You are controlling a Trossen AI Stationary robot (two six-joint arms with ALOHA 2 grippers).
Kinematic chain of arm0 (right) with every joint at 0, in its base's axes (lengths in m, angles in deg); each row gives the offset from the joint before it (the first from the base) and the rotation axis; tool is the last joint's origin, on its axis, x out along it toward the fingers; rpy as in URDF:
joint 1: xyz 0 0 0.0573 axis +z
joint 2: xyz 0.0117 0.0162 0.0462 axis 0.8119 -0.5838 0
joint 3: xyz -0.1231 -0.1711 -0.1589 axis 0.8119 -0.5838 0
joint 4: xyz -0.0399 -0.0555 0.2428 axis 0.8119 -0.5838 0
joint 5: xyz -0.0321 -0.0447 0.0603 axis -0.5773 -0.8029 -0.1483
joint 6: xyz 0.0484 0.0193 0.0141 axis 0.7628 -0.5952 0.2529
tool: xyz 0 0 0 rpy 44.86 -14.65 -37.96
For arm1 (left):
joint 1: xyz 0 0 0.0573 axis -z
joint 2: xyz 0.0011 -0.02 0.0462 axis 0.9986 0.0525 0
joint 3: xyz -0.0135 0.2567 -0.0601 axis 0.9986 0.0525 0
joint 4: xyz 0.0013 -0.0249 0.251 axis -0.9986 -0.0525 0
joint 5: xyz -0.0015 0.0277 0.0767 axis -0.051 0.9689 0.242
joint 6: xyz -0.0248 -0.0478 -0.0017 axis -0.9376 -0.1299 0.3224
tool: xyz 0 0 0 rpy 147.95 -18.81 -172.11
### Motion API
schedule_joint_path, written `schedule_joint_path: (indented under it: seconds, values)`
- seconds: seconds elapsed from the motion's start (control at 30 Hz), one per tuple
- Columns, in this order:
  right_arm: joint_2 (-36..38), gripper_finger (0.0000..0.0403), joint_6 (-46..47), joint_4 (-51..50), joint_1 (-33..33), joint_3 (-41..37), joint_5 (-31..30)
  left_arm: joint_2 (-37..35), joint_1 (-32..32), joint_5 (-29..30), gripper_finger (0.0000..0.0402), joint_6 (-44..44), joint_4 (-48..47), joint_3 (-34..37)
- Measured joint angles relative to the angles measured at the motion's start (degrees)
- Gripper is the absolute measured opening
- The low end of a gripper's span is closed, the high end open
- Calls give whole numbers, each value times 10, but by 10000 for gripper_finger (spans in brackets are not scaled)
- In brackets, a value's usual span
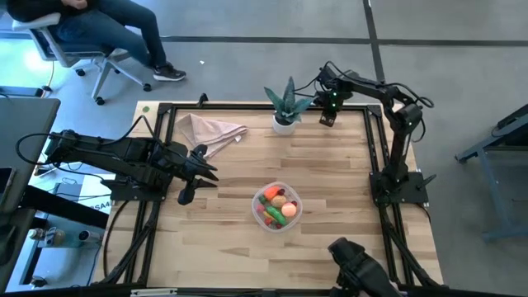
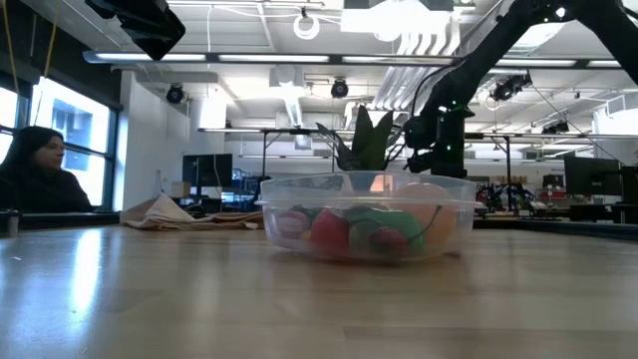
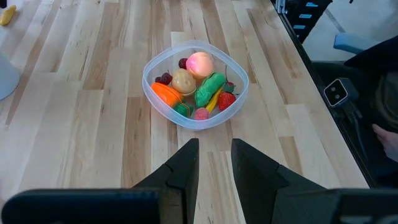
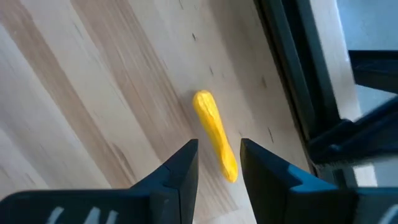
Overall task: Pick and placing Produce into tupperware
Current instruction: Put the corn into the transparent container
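The clear round tupperware [image 1: 255, 206] stands mid-table with produce in it: an orange carrot [image 3: 165, 93], a pink peach [image 3: 200, 62], a green cucumber [image 3: 210, 89] and small red pieces. A yellow banana [image 4: 211, 124] lies flat on the wood near the table's far right corner. My right gripper [image 4: 217, 149] points down over it, open, one finger on each side of the banana's one end, apart from it. My left gripper [image 1: 202, 165] hangs part open above the table's left side, facing the tub, with nothing between its fingers.
A green spiky plant in a white pot [image 1: 285, 111] stands at the far edge, just left of my right gripper. A beige napkin [image 1: 208, 132] lies crumpled at the far left. The black frame rail [image 4: 292, 81] runs close beside the banana. A person sits beyond the table.
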Motion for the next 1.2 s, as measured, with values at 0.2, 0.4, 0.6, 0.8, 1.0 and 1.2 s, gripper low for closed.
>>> schedule_joint_path:
  seconds: [0.2, 0.4, 0.6, 0.8, 1.0, 1.2]
  values:
    - [-24, 110, 8, 0, 0, 0, 0, 0, 0, 0, 83, 0, 0, 0]
    - [-26, 110, 6, -4, 1, 0, -14, 0, 0, 0, 83, 0, 0, 0]
    - [-26, 110, -6, -1, 1, 0, -13, 0, 0, 0, 83, 0, 0, 0]
    - [-26, 110, -5, 5, 1, 0, -16, 0, 0, 0, 83, 0, 0, 0]
    - [-26, 110, 0, 10, 1, 0, -21, 0, 0, 0, 83, 0, 0, 0]
    - [-43, 110, 10, 7, 1, 0, -23, 0, 0, 0, 83, 0, 0, 0]
